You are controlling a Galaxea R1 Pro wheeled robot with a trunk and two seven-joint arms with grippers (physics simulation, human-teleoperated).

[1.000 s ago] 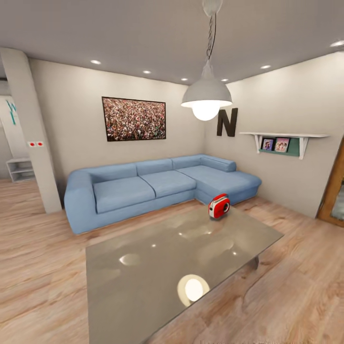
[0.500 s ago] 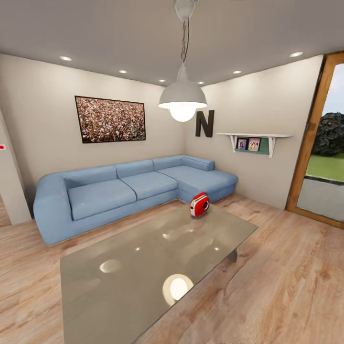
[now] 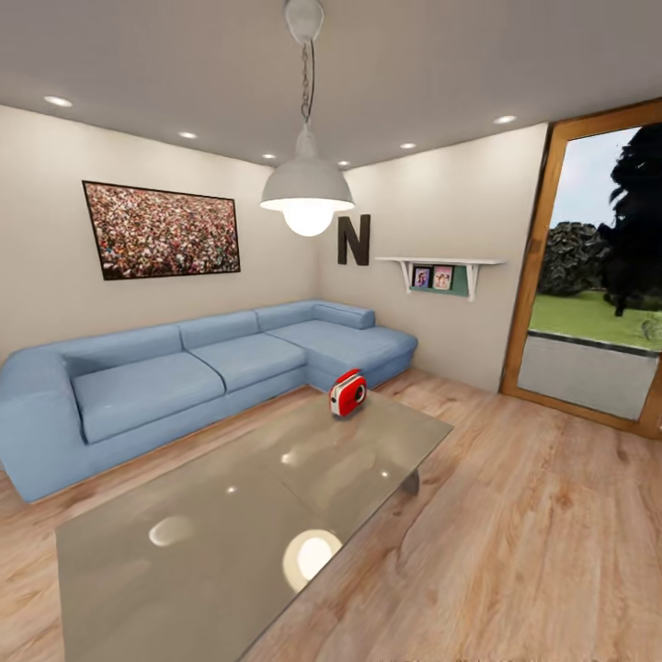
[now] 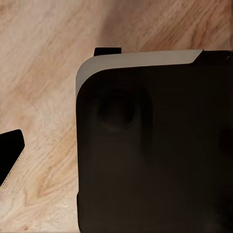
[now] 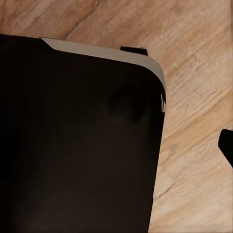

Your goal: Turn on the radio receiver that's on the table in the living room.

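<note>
In living room: light plank floor [image 3: 552,515], beige walls, blue sofa [image 3: 193,372] along far wall and corner, white pendant lamp [image 3: 306,188] above. Long glossy grey tabletop [image 3: 230,515] in foreground, reflecting lamp. Radio [image 3: 348,393] upright near tabletop's far end, just before sofa. Glass door [image 3: 598,276] at right, garden beyond. Wrist views: dark robot body over floor; hands' state cannot tell.

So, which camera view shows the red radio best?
The head view: the red radio stands upright at the far end of the coffee table. Both wrist views look at wood floor and dark robot bodywork.
</note>
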